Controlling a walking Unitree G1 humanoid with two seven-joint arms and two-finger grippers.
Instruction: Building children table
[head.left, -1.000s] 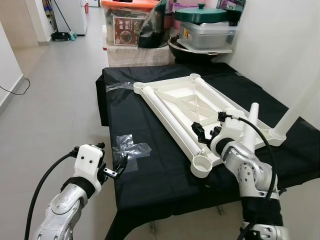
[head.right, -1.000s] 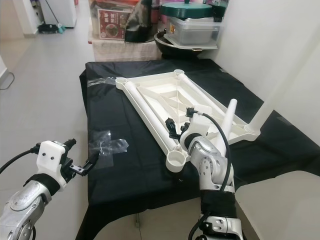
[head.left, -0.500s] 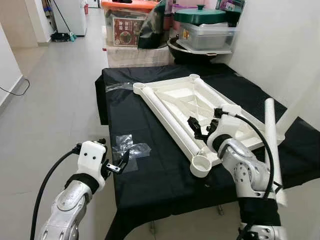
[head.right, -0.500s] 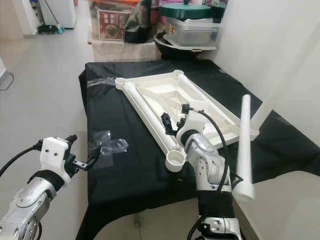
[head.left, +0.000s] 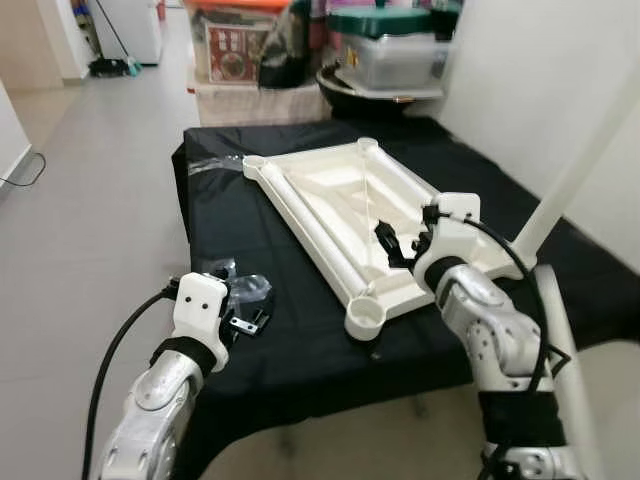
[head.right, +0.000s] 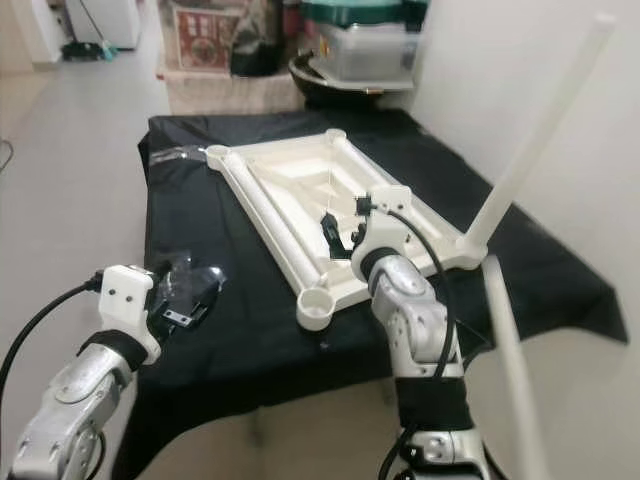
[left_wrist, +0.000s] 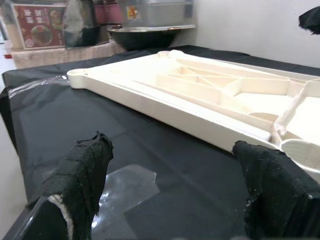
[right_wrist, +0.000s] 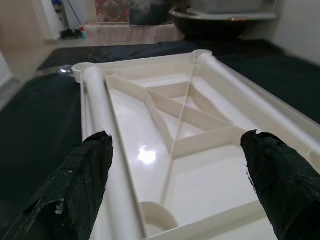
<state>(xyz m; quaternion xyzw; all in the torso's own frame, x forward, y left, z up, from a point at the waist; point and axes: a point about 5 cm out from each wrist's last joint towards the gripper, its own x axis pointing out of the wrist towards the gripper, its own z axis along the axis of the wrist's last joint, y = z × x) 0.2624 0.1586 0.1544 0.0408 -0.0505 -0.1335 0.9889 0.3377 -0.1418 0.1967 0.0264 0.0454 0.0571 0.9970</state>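
Tabletop (head.left: 340, 200) seemingly unmoved; right tool (head.left: 400, 243) now hovers over it.

One white tabletop (head.left: 340, 205) lies upside down on one black cloth (head.left: 290, 330). Four round leg sockets sit at its corners, two of them at the near end (head.left: 365, 318). Four white legs show: two lying along the tabletop's long sides, one standing upright in the near right corner (head.left: 575, 170), one lying loose at the right (head.right: 510, 370). One clear plastic wrapper (head.left: 245, 295) rests on the cloth, and another piece of clear film (head.left: 205, 165) lies at the far left corner.
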